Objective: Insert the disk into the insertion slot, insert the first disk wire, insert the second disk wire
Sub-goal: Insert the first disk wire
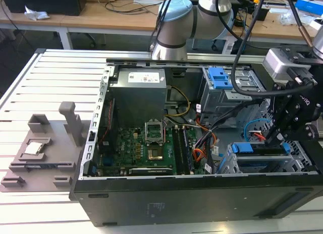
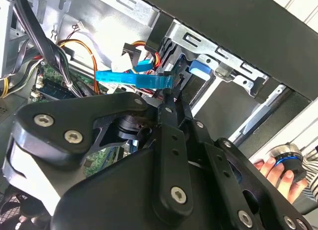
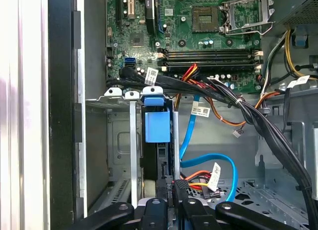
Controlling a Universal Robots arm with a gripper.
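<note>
A slatted metal table (image 1: 30,92) carries an open computer case (image 1: 176,203) lying on its side, with wooden desks behind it. At the case's near corner, on the exterior view's right, the claw (image 2: 170,93) has its fingers drawn together, clamped on the end of a flat blue wire (image 2: 131,79) just beside the disk (image 3: 158,126). The disk sits inside the insertion slot (image 1: 267,167), its blue frame showing. Farther back stands a taller cage (image 1: 237,90) with a blue latch (image 1: 219,78). The case also holds a green circuit board (image 1: 146,148), a grey power box (image 1: 139,95) and bundled black wires (image 3: 238,106). On the table at the exterior view's left lies a grey holder (image 1: 45,148).
</note>
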